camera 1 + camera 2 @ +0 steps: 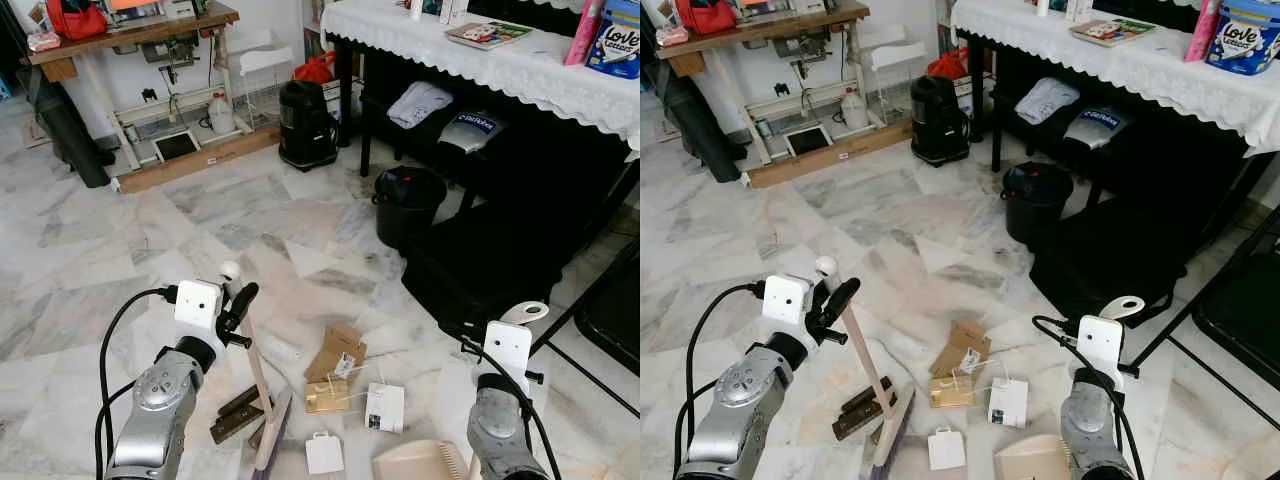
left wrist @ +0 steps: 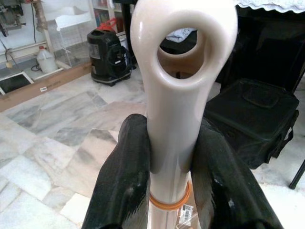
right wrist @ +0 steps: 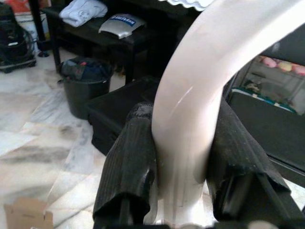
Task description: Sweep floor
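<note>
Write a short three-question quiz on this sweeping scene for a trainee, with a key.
1. True or false: the left hand is shut on the broom handle.
2. What does the right hand grip? A) black bin B) dustpan handle C) cardboard scrap
3. Fill in: the paper litter lies on the floor between the broom head and the ____.

Key: 1 true. 2 B, the dustpan handle. 3 dustpan.
</note>
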You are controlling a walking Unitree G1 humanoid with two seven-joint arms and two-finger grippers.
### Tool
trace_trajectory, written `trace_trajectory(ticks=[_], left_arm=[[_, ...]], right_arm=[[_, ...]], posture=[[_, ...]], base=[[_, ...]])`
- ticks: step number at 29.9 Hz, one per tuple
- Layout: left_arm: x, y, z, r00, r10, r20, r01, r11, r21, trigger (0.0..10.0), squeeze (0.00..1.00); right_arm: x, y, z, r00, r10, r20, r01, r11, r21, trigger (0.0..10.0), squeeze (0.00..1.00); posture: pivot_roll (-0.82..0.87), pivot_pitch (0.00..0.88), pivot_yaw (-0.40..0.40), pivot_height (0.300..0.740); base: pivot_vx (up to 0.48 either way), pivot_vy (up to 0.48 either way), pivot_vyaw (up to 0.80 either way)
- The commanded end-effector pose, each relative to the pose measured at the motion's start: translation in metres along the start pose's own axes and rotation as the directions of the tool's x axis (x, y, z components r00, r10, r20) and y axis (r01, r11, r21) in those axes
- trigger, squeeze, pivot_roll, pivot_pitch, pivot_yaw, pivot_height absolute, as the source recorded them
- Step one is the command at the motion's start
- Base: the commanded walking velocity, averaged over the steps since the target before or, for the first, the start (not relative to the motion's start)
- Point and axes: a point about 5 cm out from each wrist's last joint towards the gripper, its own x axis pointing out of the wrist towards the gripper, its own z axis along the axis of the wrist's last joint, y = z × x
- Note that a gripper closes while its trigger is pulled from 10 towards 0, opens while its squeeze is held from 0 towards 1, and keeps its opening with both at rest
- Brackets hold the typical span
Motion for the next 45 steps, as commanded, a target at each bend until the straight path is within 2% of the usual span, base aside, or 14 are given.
trace_trajectory(ticks=[1,11,14,15,16,17,22,29,36,39,42,45], left_arm=[[-0.001,0.003,0.009,1.0,0.001,0.03,-0.002,1.0,0.008,10.0,0.0],[-0.001,0.001,0.009,1.0,-0.008,0.03,0.007,1.0,0.004,10.0,0.0],[-0.001,0.0,0.009,1.0,-0.011,0.03,0.011,1.0,0.005,10.0,0.0],[-0.001,0.0,0.009,1.0,-0.011,0.03,0.011,1.0,0.005,10.0,0.0],[-0.001,0.0,0.009,0.999,-0.013,0.03,0.013,1.0,0.006,10.0,0.0],[0.0,0.0,0.01,0.999,-0.017,0.031,0.016,1.0,0.01,10.0,0.0],[-0.001,-0.002,0.009,0.999,-0.03,0.025,0.03,0.999,0.011,10.0,0.0],[-0.002,-0.003,0.009,0.999,-0.04,0.019,0.039,0.999,0.005,10.0,0.0],[-0.002,-0.005,0.008,0.999,-0.05,0.017,0.05,0.999,0.001,10.0,0.0],[-0.002,-0.006,0.009,0.998,-0.055,0.02,0.055,0.998,-0.002,10.0,0.0],[-0.002,-0.006,0.009,0.998,-0.056,0.02,0.057,0.998,-0.004,10.0,0.0],[-0.003,-0.007,0.009,0.998,-0.061,0.019,0.061,0.998,-0.003,10.0,0.0]], right_arm=[[0.007,0.0,0.012,0.997,-0.002,0.075,0.004,1.0,-0.025,10.0,0.0],[0.012,0.009,0.031,0.985,0.013,0.172,-0.015,1.0,0.005,10.0,0.0],[0.011,0.012,0.028,0.993,0.012,0.12,-0.022,0.996,0.082,10.0,0.0],[0.011,0.012,0.028,0.993,0.012,0.12,-0.022,0.996,0.082,10.0,0.0],[0.009,0.014,0.024,0.997,0.008,0.071,-0.018,0.99,0.141,10.0,0.0],[0.008,0.015,0.021,0.998,0.006,0.055,-0.014,0.988,0.151,10.0,0.0],[0.001,0.02,0.014,0.999,0.032,0.032,-0.036,0.991,0.127,10.0,0.0],[-0.002,0.017,0.006,0.999,0.052,0.015,-0.053,0.995,0.079,10.0,0.0],[0.001,0.013,0.009,0.999,0.032,0.033,-0.035,0.996,0.077,10.0,0.0],[0.001,0.019,0.017,0.994,0.054,0.095,-0.058,0.997,0.042,10.0,0.0],[0.001,0.022,0.018,0.994,0.061,0.093,-0.065,0.997,0.051,10.0,0.0],[-0.001,0.026,0.018,0.992,0.082,0.101,-0.085,0.996,0.023,10.0,0.0]], posture=[[0.07,0.0,0.07,0.74],[0.07,0.0,0.07,0.74],[0.07,0.0,0.07,0.74],[0.07,0.0,0.07,0.74],[0.07,0.0,0.068,0.74],[0.07,0.0,0.068,0.74],[0.07,0.0,0.067,0.74],[0.08,0.0,0.065,0.74],[0.07,0.0,0.067,0.74],[0.08,0.0,0.067,0.74],[0.08,0.0,0.067,0.74],[0.08,0.0,0.067,0.74]], base=[[0.0,0.0,0.0],[0.0,0.0,0.0],[0.0,0.0,0.0],[0.0,0.0,0.0],[0.0,0.0,0.0],[0.0,0.0,0.0],[0.0,0.0,0.0],[0.0,0.0,0.0],[0.0,0.0,0.0],[0.0,0.0,0.0],[0.0,0.0,0.0],[0.0,0.0,0.0]])
